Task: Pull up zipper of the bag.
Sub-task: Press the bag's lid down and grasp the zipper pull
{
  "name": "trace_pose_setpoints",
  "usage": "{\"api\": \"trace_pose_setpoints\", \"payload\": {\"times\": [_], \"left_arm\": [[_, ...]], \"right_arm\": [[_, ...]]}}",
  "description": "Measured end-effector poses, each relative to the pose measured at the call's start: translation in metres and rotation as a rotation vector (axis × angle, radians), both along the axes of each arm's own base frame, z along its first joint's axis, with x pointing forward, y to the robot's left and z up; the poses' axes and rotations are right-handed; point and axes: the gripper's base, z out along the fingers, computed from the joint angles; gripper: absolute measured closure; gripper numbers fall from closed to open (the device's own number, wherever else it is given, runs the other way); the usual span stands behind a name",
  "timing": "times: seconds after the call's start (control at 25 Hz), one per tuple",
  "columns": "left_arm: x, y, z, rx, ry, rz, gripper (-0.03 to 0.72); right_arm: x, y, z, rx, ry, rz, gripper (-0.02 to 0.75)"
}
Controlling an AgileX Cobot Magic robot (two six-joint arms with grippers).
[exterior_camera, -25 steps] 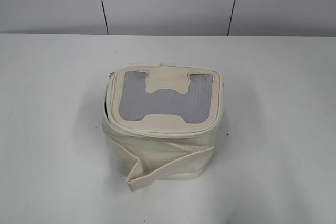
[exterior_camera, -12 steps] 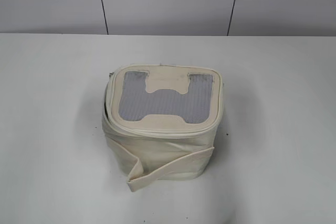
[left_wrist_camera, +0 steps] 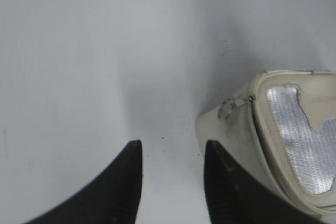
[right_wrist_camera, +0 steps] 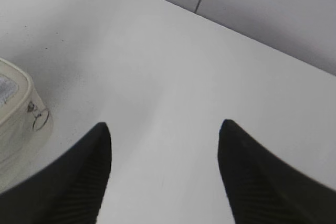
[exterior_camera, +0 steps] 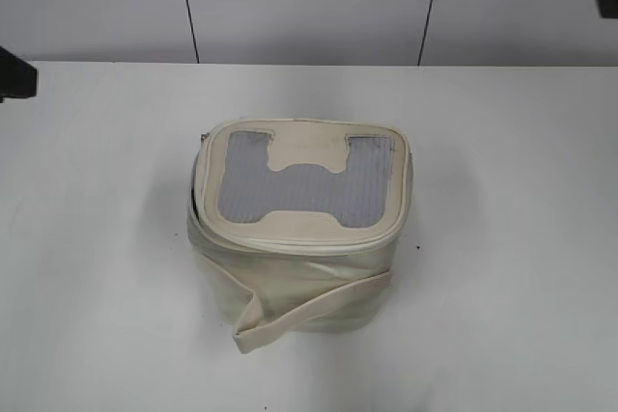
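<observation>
Exterior: bag [exterior_camera: 299, 229] mid-table [exterior_camera: 502, 238], lid gaping at left; soft and light, likely to slide or buckle if tugged unbraced. Strap [exterior_camera: 309, 314] droops in front.

Left wrist: gripper [left_wrist_camera: 173, 153] slightly apart, empty, just beside bag; zipper [left_wrist_camera: 252, 109] ring pull [left_wrist_camera: 227, 110] hangs at corner, best hold.

Right wrist: gripper [right_wrist_camera: 165, 135] wide apart, empty; second ring [right_wrist_camera: 40, 119] near. Nothing blocks.

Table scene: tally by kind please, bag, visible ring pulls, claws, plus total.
Bag: 1, cream, grey mesh top
Ring pulls: 2, one in the left wrist view, one in the right wrist view; whether they are the same pull cannot be told
Claws: 2, left claw and right claw, both open over bare table
Total: 5
</observation>
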Motion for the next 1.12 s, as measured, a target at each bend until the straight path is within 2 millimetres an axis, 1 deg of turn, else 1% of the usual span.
{"api": "trace_pose_setpoints", "payload": {"times": [0.08,0.12,0.2,0.24,0.32,0.36,0.48,0.52,0.6,0.64,0.68,0.8,0.88,1.0,1.12], "left_arm": [[0.014,-0.006,-0.007,-0.003,0.055,-0.074,0.380],[0.020,-0.008,-0.010,-0.005,0.086,-0.104,0.380],[0.030,-0.013,-0.020,-0.009,0.163,-0.162,0.380],[0.036,-0.014,-0.023,-0.011,0.194,-0.185,0.380],[0.045,-0.017,-0.032,-0.010,0.242,-0.222,0.380],[0.048,-0.018,-0.035,-0.013,0.257,-0.236,0.380],[0.057,-0.023,-0.048,-0.043,0.289,-0.288,0.380],[0.059,-0.025,-0.051,-0.056,0.293,-0.310,0.380],[0.062,-0.028,-0.055,-0.078,0.290,-0.342,0.380],[0.063,-0.029,-0.056,-0.086,0.284,-0.353,0.380],[0.064,-0.030,-0.056,-0.092,0.276,-0.358,0.380],[0.066,-0.031,-0.053,-0.100,0.252,-0.364,0.380],[0.068,-0.032,-0.051,-0.111,0.240,-0.363,0.380],[0.072,-0.032,-0.053,-0.122,0.243,-0.359,0.380],[0.076,-0.033,-0.054,-0.123,0.245,-0.357,0.380]], "right_arm": [[0.025,0.011,0.006,-0.001,0.016,0.048,0.237],[0.037,0.017,0.005,-0.001,0.041,0.068,0.239],[0.060,0.029,0.008,0.005,0.074,0.121,0.269],[0.069,0.033,0.012,0.000,0.075,0.150,0.288],[0.088,0.043,0.012,-0.008,0.104,0.215,0.323],[0.096,0.047,0.015,-0.016,0.103,0.253,0.331],[0.120,0.063,0.011,-0.033,0.183,0.370,0.340],[0.126,0.070,0.012,-0.041,0.206,0.411,0.341],[0.135,0.087,0.003,-0.053,0.300,0.504,0.342],[0.139,0.095,0.003,-0.052,0.323,0.541,0.342],[0.144,0.105,-0.003,-0.052,0.354,0.576,0.342],[0.155,0.137,-0.010,-0.043,0.362,0.653,0.342],[0.156,0.159,-0.019,-0.047,0.373,0.702,0.342],[0.150,0.188,-0.035,-0.060,0.405,0.765,0.342],[0.145,0.210,-0.055,-0.070,0.451,0.810,0.342]]}}
